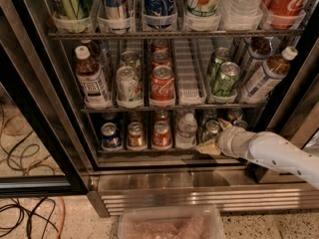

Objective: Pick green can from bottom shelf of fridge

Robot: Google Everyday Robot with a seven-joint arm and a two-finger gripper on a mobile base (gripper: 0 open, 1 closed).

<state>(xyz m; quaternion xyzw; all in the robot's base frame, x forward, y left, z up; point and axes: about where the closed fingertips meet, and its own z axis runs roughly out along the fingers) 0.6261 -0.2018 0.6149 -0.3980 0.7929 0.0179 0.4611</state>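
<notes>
Camera view: small dark green aluminium can (211,129) stands upright near the front-right corner of the dim wire-rack bottom shelf (149,152), long axis vertical, silver top up. White-armed gripper (216,137) is there too, jaws spread either side of the can.

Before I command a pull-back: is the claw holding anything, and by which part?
Cannot be told. The claw sits right at the green can on the bottom shelf, at the can's side, but no secure hold is visible.
</notes>
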